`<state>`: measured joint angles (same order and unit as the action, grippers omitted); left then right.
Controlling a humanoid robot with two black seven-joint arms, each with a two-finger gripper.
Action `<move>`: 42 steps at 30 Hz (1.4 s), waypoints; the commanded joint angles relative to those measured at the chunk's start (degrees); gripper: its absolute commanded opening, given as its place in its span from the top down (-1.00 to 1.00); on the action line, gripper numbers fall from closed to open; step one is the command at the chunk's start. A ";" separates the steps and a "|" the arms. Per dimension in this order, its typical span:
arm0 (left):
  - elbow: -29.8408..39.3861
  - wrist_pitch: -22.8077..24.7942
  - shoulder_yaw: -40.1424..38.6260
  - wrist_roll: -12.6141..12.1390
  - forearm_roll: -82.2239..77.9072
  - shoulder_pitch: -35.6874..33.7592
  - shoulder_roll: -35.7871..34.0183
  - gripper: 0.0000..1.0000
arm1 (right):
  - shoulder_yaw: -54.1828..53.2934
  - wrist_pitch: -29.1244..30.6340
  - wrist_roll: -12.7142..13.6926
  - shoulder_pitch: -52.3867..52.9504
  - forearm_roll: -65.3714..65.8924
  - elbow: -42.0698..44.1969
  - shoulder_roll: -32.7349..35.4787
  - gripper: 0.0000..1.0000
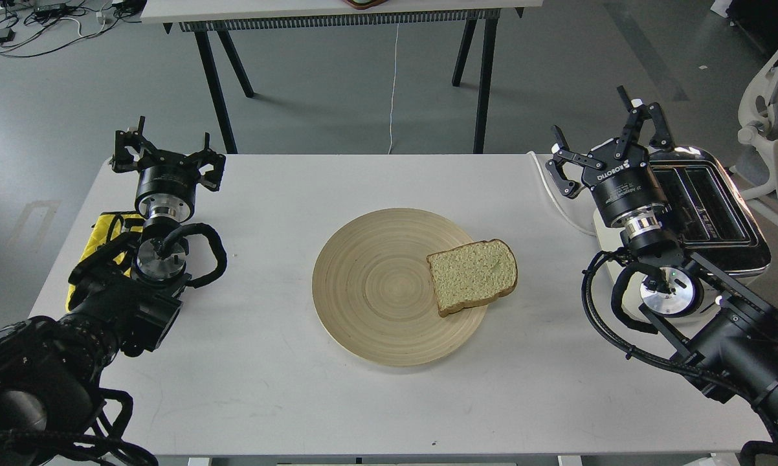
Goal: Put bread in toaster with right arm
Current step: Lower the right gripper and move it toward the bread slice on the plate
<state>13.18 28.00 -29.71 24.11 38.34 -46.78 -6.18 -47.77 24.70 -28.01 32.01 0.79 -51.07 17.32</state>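
- Both arms framed the near table edge; right gripper (612,152) hung wide open, empty, in front of the toaster (719,213).
- Left gripper (167,155) was spread open too, idle.
- Bread (472,275) lay flat on the wooden plate (369,285), overhanging its right rim.
- Light, soft, crushable: a gentle pinch across that overhanging crust looked best.

Toaster (719,207) partly behind right arm (687,304)

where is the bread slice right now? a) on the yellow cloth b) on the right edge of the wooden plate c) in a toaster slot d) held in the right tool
b: the bread slice lies flat on the right edge of the wooden plate, slightly overhanging its rim, with neither tool touching it.
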 commanded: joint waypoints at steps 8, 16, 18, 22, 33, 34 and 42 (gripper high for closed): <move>0.00 0.00 0.00 -0.29 -0.02 0.03 -0.07 -1.00 | 0.92 -1.32 0.01 0.43 0.97 -0.44 0.61 -0.99; 0.00 0.00 0.00 -0.29 -0.02 -0.06 -0.07 -1.00 | 6.45 -20.10 0.01 3.15 17.11 -0.96 4.39 -0.99; 0.00 0.00 0.00 -0.29 0.07 0.03 -0.07 -1.00 | 7.77 -25.90 0.01 3.15 22.04 -1.84 4.48 -0.99; 0.00 0.00 0.00 -0.29 -0.02 0.03 -0.07 -1.00 | 13.21 -36.46 0.01 2.97 30.92 -2.81 5.27 -0.99; 0.00 0.00 0.00 -0.20 -0.01 0.03 -0.07 -1.00 | 25.62 -46.23 0.01 0.08 34.37 -6.41 7.29 -0.99; 0.00 0.00 0.00 -0.20 0.07 -0.06 -0.07 -1.00 | 26.06 -46.41 0.01 -0.27 34.37 -6.85 7.29 -0.99; 0.00 0.00 0.00 -0.20 0.07 0.03 -0.07 -1.00 | 34.84 -49.57 0.01 -0.81 34.72 -6.85 6.68 -0.99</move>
<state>13.18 28.00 -29.71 23.90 38.38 -46.79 -6.24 -16.27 -23.43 -28.00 31.09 35.43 -58.02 24.35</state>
